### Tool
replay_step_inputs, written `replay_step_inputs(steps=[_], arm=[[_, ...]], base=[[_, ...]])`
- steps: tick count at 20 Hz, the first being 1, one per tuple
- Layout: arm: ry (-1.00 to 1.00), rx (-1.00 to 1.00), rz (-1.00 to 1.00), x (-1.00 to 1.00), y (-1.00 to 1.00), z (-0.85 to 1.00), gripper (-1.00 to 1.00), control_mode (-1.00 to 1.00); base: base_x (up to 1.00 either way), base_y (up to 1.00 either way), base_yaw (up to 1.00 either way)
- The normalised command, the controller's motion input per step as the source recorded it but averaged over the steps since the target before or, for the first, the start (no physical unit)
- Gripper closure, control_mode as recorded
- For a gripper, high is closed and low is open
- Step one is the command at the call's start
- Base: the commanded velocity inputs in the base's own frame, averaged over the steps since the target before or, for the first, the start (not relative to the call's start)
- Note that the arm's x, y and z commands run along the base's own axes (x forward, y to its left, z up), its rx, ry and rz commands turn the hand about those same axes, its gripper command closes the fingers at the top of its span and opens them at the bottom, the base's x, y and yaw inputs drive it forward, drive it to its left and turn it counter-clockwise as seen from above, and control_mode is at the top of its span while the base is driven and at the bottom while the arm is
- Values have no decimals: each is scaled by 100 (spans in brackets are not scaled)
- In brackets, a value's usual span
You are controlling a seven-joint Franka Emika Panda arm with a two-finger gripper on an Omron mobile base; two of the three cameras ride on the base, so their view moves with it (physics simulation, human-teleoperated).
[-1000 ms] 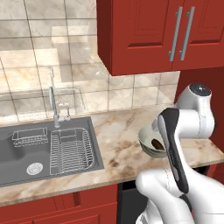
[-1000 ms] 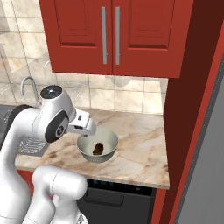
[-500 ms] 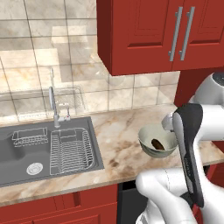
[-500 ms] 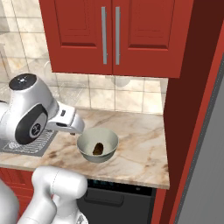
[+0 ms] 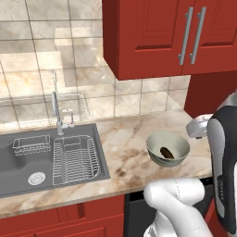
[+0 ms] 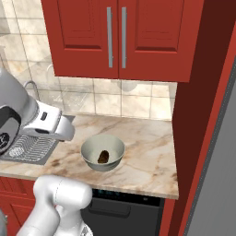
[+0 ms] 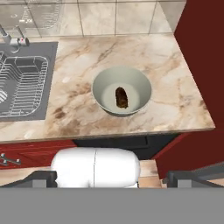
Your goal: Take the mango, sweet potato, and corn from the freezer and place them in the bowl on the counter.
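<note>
The pale grey-green bowl (image 5: 168, 149) (image 6: 103, 152) (image 7: 122, 91) stands on the marbled counter (image 5: 125, 143) (image 6: 147, 152) (image 7: 83, 65), near its front edge. The dark brown sweet potato (image 5: 167, 152) (image 6: 103, 157) (image 7: 121, 97) lies alone on the bowl's bottom. My gripper (image 7: 114, 178) hangs well back from the bowl, above the counter's front edge, open wide with nothing between its fingers (image 7: 41, 178). The freezer (image 6: 219, 175) shows as a grey surface at the far right. Mango and corn are out of view.
A grey sink (image 5: 28, 166) (image 7: 17, 87) with a wire rack (image 5: 76, 159) and a tap (image 5: 56, 113) lies left of the bowl. Red wall cabinets (image 5: 162, 32) (image 6: 115, 37) hang above. A tall dark red panel (image 6: 203, 115) bounds the counter on the right; a black appliance front (image 6: 124, 212) sits below.
My hand has drawn back from over the bowl, leftward in the right base view. The sweet potato stays in the bowl. The jaws stay open.
</note>
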Motion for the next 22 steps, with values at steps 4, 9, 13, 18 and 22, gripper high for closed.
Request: replay_step_inputs(steps=[4,9,13,18,22], arm=[[-4,-1,0,-37,12,45,-100,-100],[-7,0,0,-36,0,23,-100,-100],[-12,0,0,-26,3,4,-100,-100],[-11,0,0,-15,4,1,-100,-100],[-7,0,0,-15,0,0,-100,100]], base=[[0,0,0],[0,0,0],[0,0,0],[0,0,0],[-5,0,0]])
